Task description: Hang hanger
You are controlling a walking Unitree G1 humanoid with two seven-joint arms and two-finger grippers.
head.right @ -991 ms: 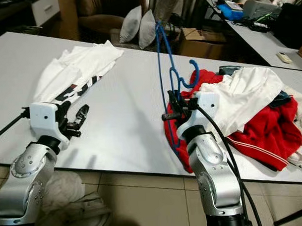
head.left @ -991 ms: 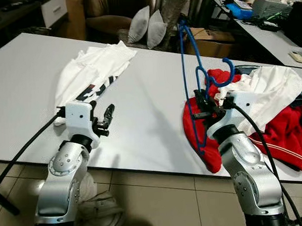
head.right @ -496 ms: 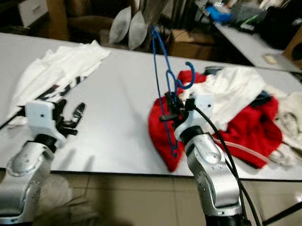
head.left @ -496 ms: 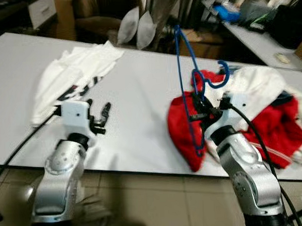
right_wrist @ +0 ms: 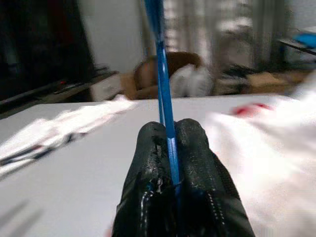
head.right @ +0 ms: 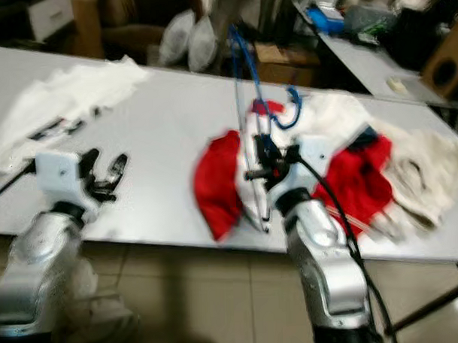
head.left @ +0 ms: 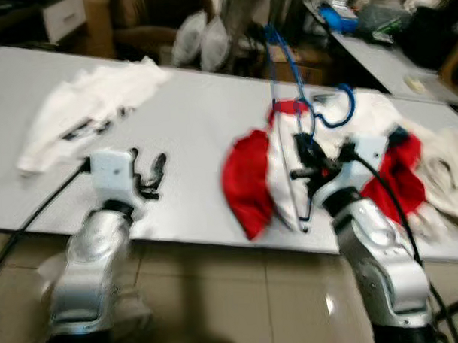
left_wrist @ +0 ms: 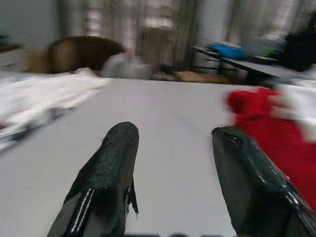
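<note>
A blue hanger (head.left: pixel 287 102) stands upright above the near edge of the white table (head.left: pixel 189 120), its hook (head.left: pixel 338 115) curling to the right. My right gripper (head.left: pixel 307 160) is shut on one of its thin bars, and the right wrist view shows the blue bar (right_wrist: pixel 165 98) pinched between the two black fingers (right_wrist: pixel 148 197). My left gripper (head.left: pixel 148 173) hovers open over the table's near left edge, with nothing between its fingers (left_wrist: pixel 106 177). All views are blurred by motion.
A heap of red and white clothes (head.left: pixel 379 159) lies on the table behind the right gripper, with a red fold (head.left: pixel 248 178) at its left. A white printed shirt (head.left: pixel 84 109) lies at the far left. Cushions, a brown chair and a cluttered desk stand beyond. Tiled floor lies below.
The whole picture has shifted left and grown blurrier, so the camera is moving. The right gripper still holds the hanger upright. The left gripper stays open.
</note>
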